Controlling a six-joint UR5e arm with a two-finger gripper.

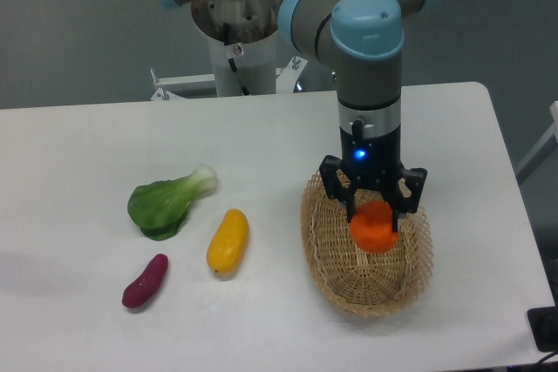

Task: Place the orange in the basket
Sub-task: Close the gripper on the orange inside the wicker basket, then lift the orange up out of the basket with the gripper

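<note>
The orange (375,227) is small, round and bright orange. It sits between the two fingers of my gripper (375,208), which point down at a slant over the basket (331,259). The fingers close against the orange's sides and hold it well above the rim, over the basket's far half. The basket is an oval of tan woven wicker with an open lattice rim, standing at the right of the white table. The orange's top is partly hidden by the gripper body.
A yellow-orange elongated fruit (228,240) lies left of the basket. A green leafy bok choy (167,201) and a small purple sweet potato (145,281) lie further left. The table's right edge (514,215) is close to the basket.
</note>
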